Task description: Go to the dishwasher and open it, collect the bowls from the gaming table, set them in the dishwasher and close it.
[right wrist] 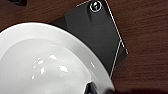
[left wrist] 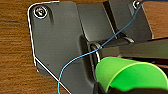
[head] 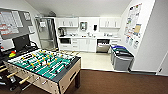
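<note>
You have a green bowl [left wrist: 127,72] in the left gripper [left wrist: 110,89]. A dark finger lies across its rim, so the gripper looks clamped on the bowl. The right gripper [right wrist: 96,90] looks pinched on the rim of a white bowl [right wrist: 50,62] in the same way. Both bowls hang over a brown wood-grain surface with black plates under them.

Each bowl is held by its edge alone. I think a bump or a quick turn could make one slip and fall. The white bowl is big and looks shiny, so it may slide out more easily.

A thin blue wire [left wrist: 75,60] runs close by the green bowl. It could catch on the bowl if the wrist twists.

The dishwasher [head: 103,47] is far off, at the back of the room under the white counter. It is open, and its door hangs down low. You could knock into that door if you drive in too close.

On the way, the foosball table [head: 42,65] sticks out on your left and the grey bins [head: 122,58] stand on your right. A wide swing could hit either one. The brown floor also changes to a pale floor [head: 95,61], and that edge might jolt the bowls.
</note>
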